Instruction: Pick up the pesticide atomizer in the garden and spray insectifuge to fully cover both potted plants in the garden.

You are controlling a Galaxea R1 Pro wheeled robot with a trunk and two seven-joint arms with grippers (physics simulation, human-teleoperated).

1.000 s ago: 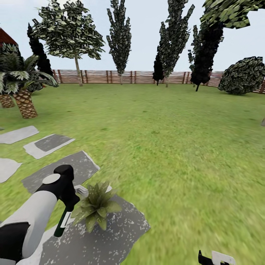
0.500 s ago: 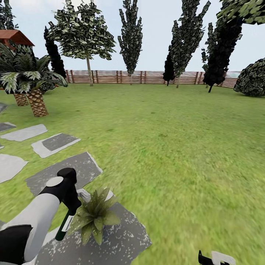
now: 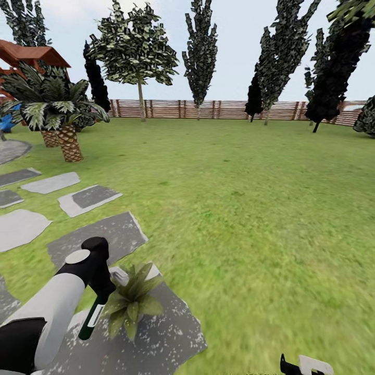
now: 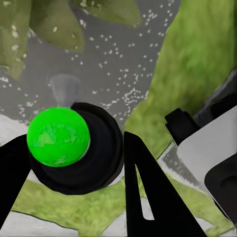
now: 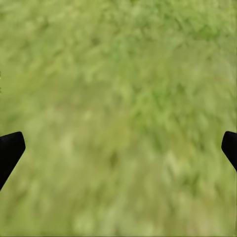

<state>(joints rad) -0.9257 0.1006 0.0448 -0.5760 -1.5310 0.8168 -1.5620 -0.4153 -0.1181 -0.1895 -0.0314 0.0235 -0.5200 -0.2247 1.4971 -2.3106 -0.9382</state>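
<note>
My left gripper (image 3: 100, 296) is shut on the pesticide atomizer (image 3: 89, 322), a slim dark bottle with a white strip that hangs tilted below the hand. Right beside it, one potted plant (image 3: 130, 303), a low rosette of pointed green leaves, sits on a speckled grey stepping stone (image 3: 161, 338). In the left wrist view the atomizer (image 4: 59, 138) shows end-on as a black round body with a bright green cap, held between the black fingers (image 4: 140, 192), with the plant's leaves (image 4: 54, 24) just beyond. My right gripper (image 5: 118, 153) stands open over bare grass, and its edge (image 3: 307, 365) shows low at the right.
Several grey stepping stones (image 3: 91, 198) run off to the left across the garden lawn (image 3: 245, 198). Striped-leaf palm plants (image 3: 60, 112) and a red roof (image 3: 31, 54) stand at the far left. A brown slatted fence (image 3: 219, 109) with tall trees closes the back.
The whole view has swung left, so the red roof and more stones now show. The left arm keeps the same hold on the atomizer beside the plant.
</note>
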